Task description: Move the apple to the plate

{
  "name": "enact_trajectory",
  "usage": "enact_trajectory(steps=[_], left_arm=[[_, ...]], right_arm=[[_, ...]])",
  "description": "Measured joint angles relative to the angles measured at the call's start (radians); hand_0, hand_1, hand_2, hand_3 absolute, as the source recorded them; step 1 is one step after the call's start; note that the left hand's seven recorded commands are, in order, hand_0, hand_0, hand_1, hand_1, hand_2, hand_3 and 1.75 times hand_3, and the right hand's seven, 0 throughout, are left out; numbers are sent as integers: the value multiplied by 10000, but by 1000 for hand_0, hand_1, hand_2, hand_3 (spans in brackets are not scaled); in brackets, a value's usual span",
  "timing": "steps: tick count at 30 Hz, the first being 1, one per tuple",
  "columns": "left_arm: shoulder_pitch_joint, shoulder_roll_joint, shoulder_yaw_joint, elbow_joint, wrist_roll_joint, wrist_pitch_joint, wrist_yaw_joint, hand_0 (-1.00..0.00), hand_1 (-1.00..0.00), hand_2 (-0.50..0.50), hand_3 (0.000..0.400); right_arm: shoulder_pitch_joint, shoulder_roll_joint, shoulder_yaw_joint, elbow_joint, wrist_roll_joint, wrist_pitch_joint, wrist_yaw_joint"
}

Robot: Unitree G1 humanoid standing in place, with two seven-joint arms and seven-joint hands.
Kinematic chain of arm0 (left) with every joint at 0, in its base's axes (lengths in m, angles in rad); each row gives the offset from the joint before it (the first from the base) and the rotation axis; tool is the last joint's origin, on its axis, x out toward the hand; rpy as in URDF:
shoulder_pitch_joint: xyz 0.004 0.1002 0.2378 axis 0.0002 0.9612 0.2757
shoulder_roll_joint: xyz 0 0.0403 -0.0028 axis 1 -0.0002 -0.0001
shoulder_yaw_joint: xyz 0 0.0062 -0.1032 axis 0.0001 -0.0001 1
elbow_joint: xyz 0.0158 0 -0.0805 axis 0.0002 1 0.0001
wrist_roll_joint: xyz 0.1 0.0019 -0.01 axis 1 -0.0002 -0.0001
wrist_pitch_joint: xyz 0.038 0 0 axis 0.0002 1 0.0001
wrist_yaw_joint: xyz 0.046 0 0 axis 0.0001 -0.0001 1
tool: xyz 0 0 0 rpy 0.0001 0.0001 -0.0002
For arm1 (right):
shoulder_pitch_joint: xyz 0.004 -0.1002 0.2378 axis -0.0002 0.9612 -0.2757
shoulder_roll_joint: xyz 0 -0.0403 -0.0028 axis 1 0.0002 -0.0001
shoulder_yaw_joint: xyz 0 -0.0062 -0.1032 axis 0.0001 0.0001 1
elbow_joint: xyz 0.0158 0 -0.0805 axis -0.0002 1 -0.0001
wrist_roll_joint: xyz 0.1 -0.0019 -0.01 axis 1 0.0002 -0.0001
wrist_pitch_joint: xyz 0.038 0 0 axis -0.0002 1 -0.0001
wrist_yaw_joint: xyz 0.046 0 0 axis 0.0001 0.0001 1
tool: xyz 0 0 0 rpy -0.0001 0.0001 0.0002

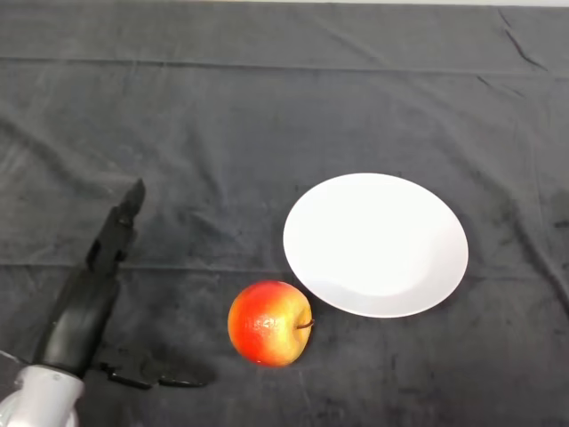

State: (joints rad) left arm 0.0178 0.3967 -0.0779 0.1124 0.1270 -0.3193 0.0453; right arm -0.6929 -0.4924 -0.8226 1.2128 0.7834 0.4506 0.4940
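A red and yellow apple [269,323] lies on the dark cloth, its stem pointing right, just below and left of a white plate [376,244]. The plate has nothing on it. My left hand [87,302] comes in from the lower left, well to the left of the apple and apart from it. Its fingers [124,219] are stretched straight toward the far side, and its thumb [151,377] lies low toward the apple. It holds nothing.
The table is covered by a dark, creased cloth [267,116].
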Motion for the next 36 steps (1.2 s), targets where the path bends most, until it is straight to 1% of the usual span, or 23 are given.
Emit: enact_trajectory(steps=[10,13,16,19,22,25,31,36], left_arm=[[-137,-20,-495,1,13,56,10,0,0,0,0],[-305,-76,-821,10,112,140,34,0,0,0,0],[-611,-185,-1120,111,134,144,139,0,0,0,0],[-967,-369,-1357,351,146,144,308,0,0,0,0],[-1320,-470,-1610,740,174,148,405,0,0,0,0],[-1604,-523,-1964,1100,174,173,530,0,0,0,0],[-2030,-666,-2691,1746,133,181,648,0,0,0,0],[-2423,-716,-3028,2395,35,181,736,0,0,0,0]], right_arm=[[0,0,0,-10,0,0,-5],[0,1,0,-11,0,0,-8],[0,1,0,-16,0,0,-22],[0,1,-1,-20,0,0,-36],[0,3,0,-22,0,0,-42],[0,4,0,-32,0,0,-60],[0,4,0,-38,0,0,-66],[0,4,0,-39,1,0,-66]])
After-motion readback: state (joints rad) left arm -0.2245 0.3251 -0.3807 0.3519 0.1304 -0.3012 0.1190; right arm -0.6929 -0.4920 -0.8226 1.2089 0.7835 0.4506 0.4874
